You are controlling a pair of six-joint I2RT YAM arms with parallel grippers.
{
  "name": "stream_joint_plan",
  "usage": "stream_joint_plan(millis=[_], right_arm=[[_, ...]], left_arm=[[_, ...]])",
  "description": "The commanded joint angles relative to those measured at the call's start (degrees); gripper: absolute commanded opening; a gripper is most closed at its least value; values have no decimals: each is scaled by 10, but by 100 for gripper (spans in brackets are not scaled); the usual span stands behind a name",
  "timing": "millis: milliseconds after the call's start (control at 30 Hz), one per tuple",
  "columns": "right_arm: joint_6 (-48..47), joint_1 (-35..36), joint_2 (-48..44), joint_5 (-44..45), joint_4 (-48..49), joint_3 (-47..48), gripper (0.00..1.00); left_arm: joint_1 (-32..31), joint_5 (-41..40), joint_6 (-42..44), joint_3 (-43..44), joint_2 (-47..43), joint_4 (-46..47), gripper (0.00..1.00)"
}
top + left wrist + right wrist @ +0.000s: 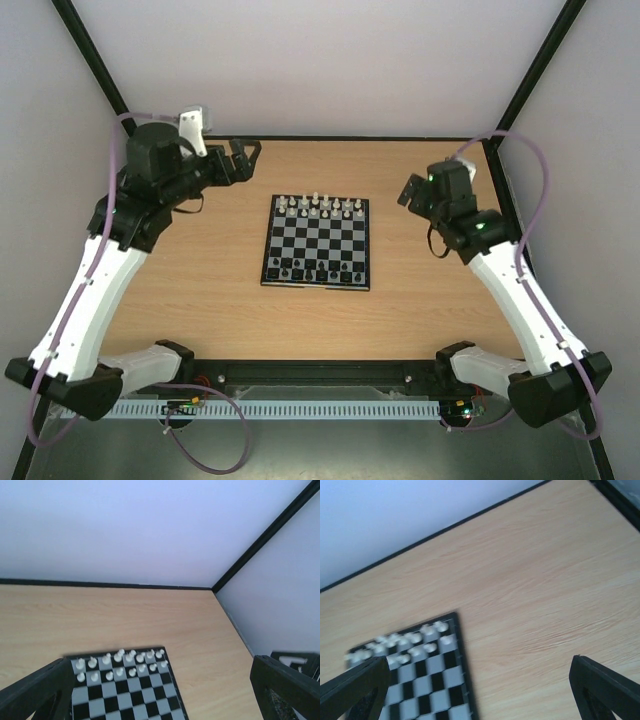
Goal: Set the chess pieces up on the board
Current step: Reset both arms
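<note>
The left gripper (160, 690) hangs with its two black fingers (35, 695) spread wide, one at each lower corner of its own camera's view, and there is only air between them. The right gripper (477, 690) is the same: its fingers (605, 690) are parted far, with only bare wood and a corner of the board showing in the gap. Neither one touches anything.

From above, the left gripper is raised over the far left of the wooden table (200, 290), well apart from the board (318, 240) and pointing toward it. The right gripper sits out past the board's far right corner, also clear of it.

The board lies flat near the middle of the table, square to the arms. The white pieces (317, 203) stand along its far edge in two rows, upright as far as I can tell. The dark pieces (300, 265) line the near edge, though against the black squares they are too small to count. The squares in between are bare.

Behind the grippers, the left arm (85, 300) and right arm (525, 300) slope back in white casings to their bases at the near edge, each trailing a lilac cable (545, 200). Pale walls and black frame posts close in the table.
</note>
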Motion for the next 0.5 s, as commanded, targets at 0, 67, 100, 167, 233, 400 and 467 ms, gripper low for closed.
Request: stream_joint_plan(millis=[0, 67, 100, 167, 233, 400, 467], right_arm=[[36, -22, -61, 111, 169, -159, 98], [26, -24, -74, 135, 221, -215, 99], [19, -24, -76, 148, 239, -239, 99], [-32, -24, -85, 162, 285, -282, 99], [-55, -26, -96, 183, 325, -322, 99], [-107, -37, -101, 196, 422, -424, 98], [-131, -44, -95, 204, 467, -460, 99]], left_arm=[[5, -44, 59, 3, 25, 88, 99], [12, -61, 94, -37, 22, 119, 99], [17, -75, 108, -63, 16, 135, 99], [40, -99, 128, -126, 2, 168, 99], [69, -92, 139, -203, -17, 217, 99], [133, -89, 159, -380, -47, 329, 99], [147, -102, 171, -440, -43, 366, 99]])
